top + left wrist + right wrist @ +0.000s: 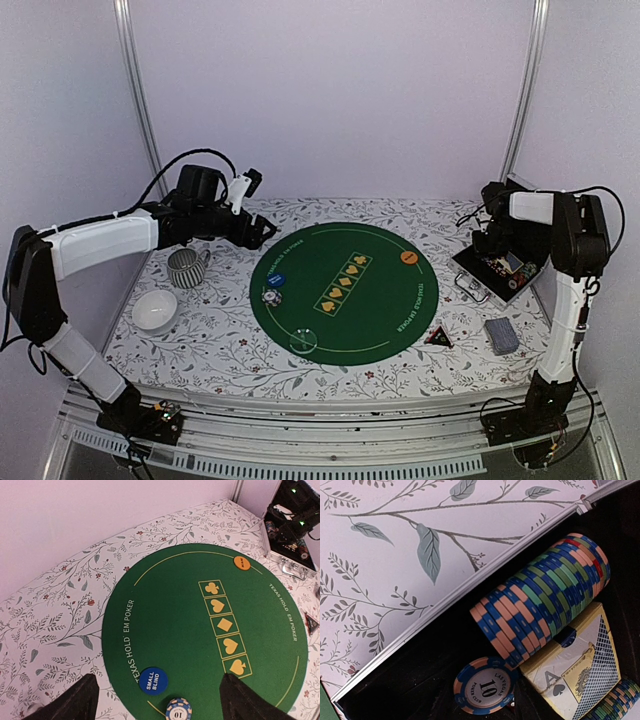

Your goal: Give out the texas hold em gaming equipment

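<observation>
White bowl [155, 311] and striped mug [187, 267] sit left of the green poker mat [350, 315], both off the felt. The mug is nearer the mat's rim, the bowl out toward the table's [215, 350] front-left edge. Left gripper [262, 232] hovers above the mat's far-left rim, jaws spread wide and holding nothing; its wrist view has the dark fingers [75, 700] framing the felt's left part. Just inside the mat's left edge lies the blue small-blind button [277, 281], with a short chip stack [271, 297] marked 10 just beside it on the near side, a thin gap between them. From there rightward runs broad bare felt, only printed suit boxes and, near the front-left rim, a clear round object on it. Orange button [409, 257] lies flat at the mat's far-right rim. Off the mat's front-right rim are a black triangular piece [438, 337] just beside it and a deck of cards [501, 335] farther right, near the table edge. The open chip case [468, 272] sits right of the mat against the table's right side. Right gripper [498, 255] reaches down into it; its jaws are partly open; cannot tell whether they are moving. Its wrist view shows a row of chips [545, 595] on edge, a loose chip [484, 686] marked 10 and a card box [580, 672].
</observation>
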Tool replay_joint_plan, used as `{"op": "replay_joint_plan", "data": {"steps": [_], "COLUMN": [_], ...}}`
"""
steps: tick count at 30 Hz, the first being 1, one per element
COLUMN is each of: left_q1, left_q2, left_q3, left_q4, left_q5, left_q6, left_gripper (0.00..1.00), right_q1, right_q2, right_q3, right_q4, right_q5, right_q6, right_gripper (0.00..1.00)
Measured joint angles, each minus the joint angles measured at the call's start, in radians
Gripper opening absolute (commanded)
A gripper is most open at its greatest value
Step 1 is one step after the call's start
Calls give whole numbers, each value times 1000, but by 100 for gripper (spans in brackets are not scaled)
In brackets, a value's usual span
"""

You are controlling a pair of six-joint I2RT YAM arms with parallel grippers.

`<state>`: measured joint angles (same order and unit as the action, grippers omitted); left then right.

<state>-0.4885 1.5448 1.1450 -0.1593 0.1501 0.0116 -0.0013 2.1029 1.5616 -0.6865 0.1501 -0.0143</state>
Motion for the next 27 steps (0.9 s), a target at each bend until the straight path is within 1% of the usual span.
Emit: {"op": "replay_joint_plan", "data": {"steps": [7,12,14,15,21,27], "left_q1": [0,1,1,1,1,1], "left_q2": [0,0,0,0,0,-1], "left_q3": [-1,-5,-7,-8,-10,-10], "left_q4": [1,2,3,3,3,3], "left_q5": [0,0,0,0,2,6], "left_q6": [0,0,0,0,0,0], "left_gripper": [86,86,86,86,86,86], "right_q1": [1,5,8,9,14,1], "right_q2": [2,-4,-7,-10,-35,-51], "right_q3": [0,0,0,0,0,0], "right_q4": [16,18,16,15,-2,-10], "right_q5": [0,8,15,20,59,98], "right_q6": [-2,-3,-3,-3,-2,0], "right_gripper": [28,21,20,16,5,3]}}
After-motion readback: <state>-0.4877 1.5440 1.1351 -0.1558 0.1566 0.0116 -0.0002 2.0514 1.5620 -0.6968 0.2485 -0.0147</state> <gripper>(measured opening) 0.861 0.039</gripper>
